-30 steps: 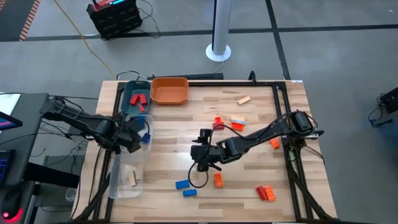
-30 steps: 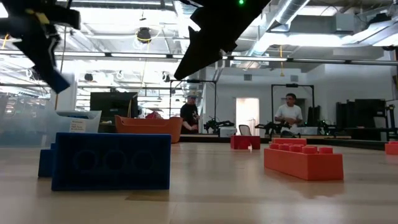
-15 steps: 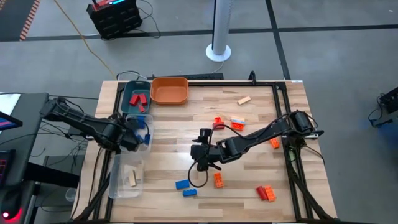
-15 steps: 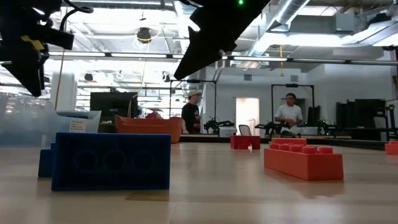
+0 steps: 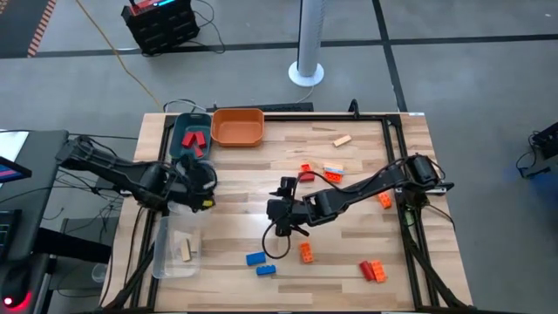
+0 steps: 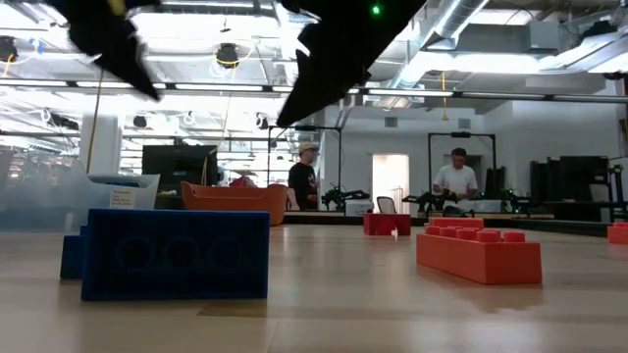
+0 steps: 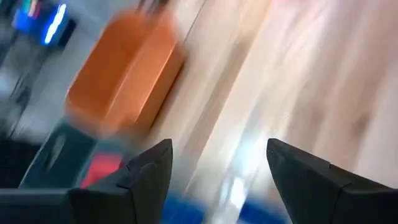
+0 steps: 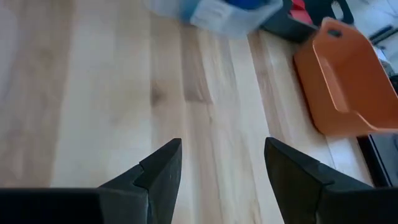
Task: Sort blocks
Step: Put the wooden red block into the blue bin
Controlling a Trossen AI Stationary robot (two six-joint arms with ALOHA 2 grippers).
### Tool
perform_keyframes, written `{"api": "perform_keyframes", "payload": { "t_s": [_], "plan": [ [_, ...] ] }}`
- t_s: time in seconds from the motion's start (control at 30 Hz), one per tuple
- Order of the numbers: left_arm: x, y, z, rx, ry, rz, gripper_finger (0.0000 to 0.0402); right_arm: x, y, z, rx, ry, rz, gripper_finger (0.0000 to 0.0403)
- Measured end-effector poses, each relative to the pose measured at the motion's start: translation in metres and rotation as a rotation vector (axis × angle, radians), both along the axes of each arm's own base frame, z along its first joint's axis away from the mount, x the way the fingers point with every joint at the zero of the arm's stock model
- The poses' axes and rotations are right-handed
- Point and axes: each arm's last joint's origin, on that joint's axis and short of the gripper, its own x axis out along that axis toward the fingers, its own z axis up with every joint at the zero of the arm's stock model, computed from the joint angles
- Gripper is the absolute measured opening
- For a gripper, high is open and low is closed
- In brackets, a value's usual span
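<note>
Orange tray [image 5: 237, 127] sits beside teal tray [image 5: 187, 133], apparently touching.

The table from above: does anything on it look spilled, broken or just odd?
Nothing looks broken or spilled. The blocks simply lie scattered on the wooden table: two blue blocks near the front, orange blocks mid-table, one tan block alone at the back. That fits unfinished sorting.

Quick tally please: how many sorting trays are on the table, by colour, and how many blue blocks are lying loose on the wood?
Teal tray: 1
Orange tray: 1
Clear trays: 2
Loose blue blocks: 2
Total: 6
</note>
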Motion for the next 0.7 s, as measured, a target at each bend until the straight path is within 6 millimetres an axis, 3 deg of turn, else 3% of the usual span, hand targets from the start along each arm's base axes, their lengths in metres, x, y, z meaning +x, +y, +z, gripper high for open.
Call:
{"api": "perform_keyframes", "payload": {
  "t_s": [0.17, 0.4, 0.53, 0.7],
  "plan": [
    [0.025, -0.008, 0.007, 0.061, -0.207, -0.151, 0.0253, -0.007, -0.011, -0.005, -0.055, 0.066, -0.111, 0.0234],
    [0.042, 0.005, 0.034, 0.204, -0.422, -0.104, 0.0253, -0.023, -0.042, -0.014, -0.187, 0.229, -0.312, 0.0234],
    [0.042, 0.012, 0.035, 0.236, -0.4, -0.085, 0.0254, -0.032, -0.077, -0.017, -0.242, 0.366, -0.399, 0.0234],
    [0.038, 0.016, 0.014, 0.216, -0.3, -0.045, 0.0254, -0.049, -0.123, -0.015, -0.19, 0.545, -0.485, 0.0234]
  ]
}}
